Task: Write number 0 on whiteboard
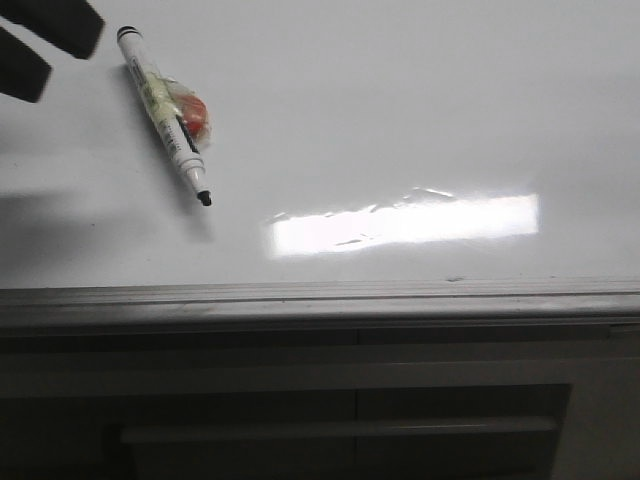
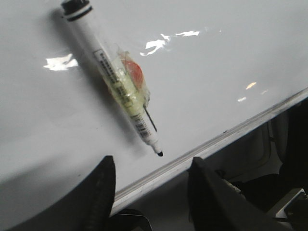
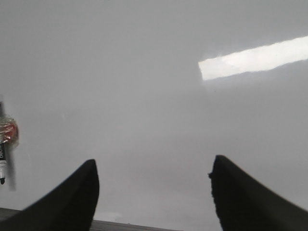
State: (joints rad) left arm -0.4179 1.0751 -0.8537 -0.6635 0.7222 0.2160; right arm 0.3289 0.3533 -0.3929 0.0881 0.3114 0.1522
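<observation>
The whiteboard [image 1: 400,120] is glossy white and bears no drawn line; the number 0 is not in view. An uncapped white marker [image 1: 165,115] with a black tip and a taped-on orange piece lies on the board at the left, tip toward the grey edge strip [image 1: 320,296]. My left gripper [image 1: 40,45] is open and empty at the far left, just left of the marker's back end. In the left wrist view the marker [image 2: 113,79] lies ahead of my left gripper [image 2: 151,166]. My right gripper [image 3: 154,171] is open and empty over bare board; the marker [image 3: 6,144] shows at that view's edge.
A bright rectangular glare patch [image 1: 400,225] lies on the board near the front edge. Below the edge strip is a dark grey cabinet front with a bar handle [image 1: 340,430].
</observation>
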